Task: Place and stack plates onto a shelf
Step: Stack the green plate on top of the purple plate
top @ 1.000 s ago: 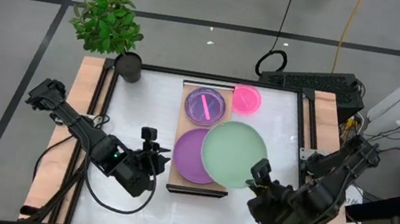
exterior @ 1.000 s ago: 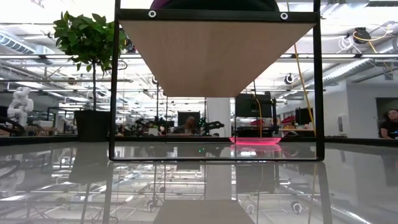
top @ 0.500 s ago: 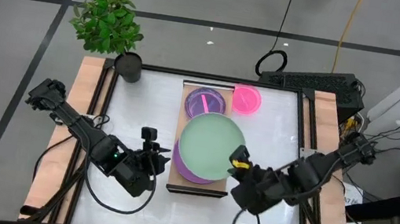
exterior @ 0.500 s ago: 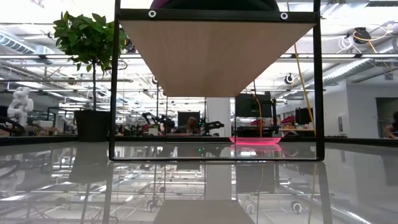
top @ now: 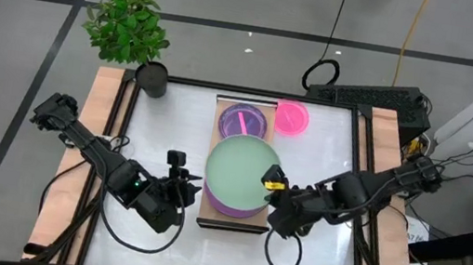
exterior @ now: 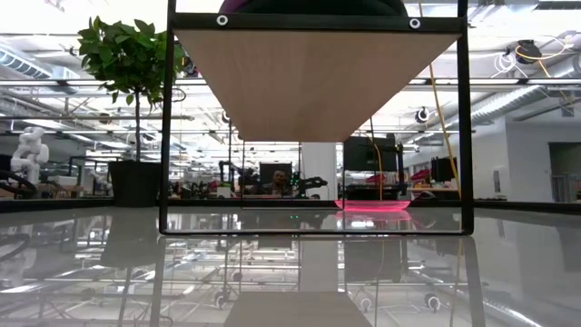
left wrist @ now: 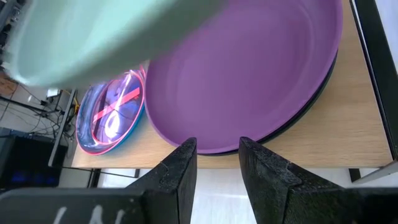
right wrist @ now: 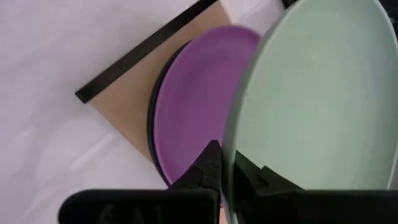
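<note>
Between right claw (right wrist: pixel 225 180) fingers, sage-green plate (right wrist: pixel 317 93)

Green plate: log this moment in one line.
right gripper: shut on green plate, above purple plate | shelf | left gripper: open, beside shelf

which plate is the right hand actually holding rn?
The large sage-green plate. The right hand grips its rim, above the purple plate on the shelf. The small pink plate sits off the shelf, untouched.
</note>
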Robot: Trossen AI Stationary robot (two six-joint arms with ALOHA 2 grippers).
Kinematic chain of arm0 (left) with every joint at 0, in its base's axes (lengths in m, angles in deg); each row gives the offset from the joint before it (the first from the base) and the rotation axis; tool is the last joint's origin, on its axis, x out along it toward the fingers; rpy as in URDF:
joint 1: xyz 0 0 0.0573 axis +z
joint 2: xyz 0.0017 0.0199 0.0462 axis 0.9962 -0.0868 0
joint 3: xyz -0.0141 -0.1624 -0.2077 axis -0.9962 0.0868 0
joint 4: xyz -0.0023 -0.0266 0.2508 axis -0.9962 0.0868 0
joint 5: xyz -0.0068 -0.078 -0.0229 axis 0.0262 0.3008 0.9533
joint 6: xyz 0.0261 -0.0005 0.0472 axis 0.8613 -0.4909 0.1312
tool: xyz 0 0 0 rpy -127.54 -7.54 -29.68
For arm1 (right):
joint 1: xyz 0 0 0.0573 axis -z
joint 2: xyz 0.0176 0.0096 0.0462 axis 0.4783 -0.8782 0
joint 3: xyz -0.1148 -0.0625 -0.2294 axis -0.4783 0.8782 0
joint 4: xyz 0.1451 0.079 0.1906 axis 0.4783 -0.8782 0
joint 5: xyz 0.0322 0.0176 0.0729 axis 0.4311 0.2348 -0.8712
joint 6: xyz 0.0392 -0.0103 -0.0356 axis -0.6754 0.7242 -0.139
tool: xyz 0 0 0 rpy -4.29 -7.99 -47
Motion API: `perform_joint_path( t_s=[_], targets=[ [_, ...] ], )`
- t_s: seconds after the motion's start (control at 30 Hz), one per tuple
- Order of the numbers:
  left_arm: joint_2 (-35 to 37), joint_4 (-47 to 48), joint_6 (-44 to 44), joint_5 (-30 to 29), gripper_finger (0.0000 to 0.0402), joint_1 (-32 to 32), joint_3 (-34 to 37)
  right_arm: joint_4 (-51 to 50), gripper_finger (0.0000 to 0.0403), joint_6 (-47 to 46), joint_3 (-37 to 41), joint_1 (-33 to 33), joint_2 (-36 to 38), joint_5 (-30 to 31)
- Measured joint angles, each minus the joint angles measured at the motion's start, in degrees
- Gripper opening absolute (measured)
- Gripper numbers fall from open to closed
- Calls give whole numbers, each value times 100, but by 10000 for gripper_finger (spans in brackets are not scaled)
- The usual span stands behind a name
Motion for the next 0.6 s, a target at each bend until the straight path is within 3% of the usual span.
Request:
perform_joint_path(
  t_s=[0.6],
  targets=[
    [0, 2, -4, 1, 127, 0, 0, 815, 3, 417, 1119, 219, 7, -308]
  ],
)
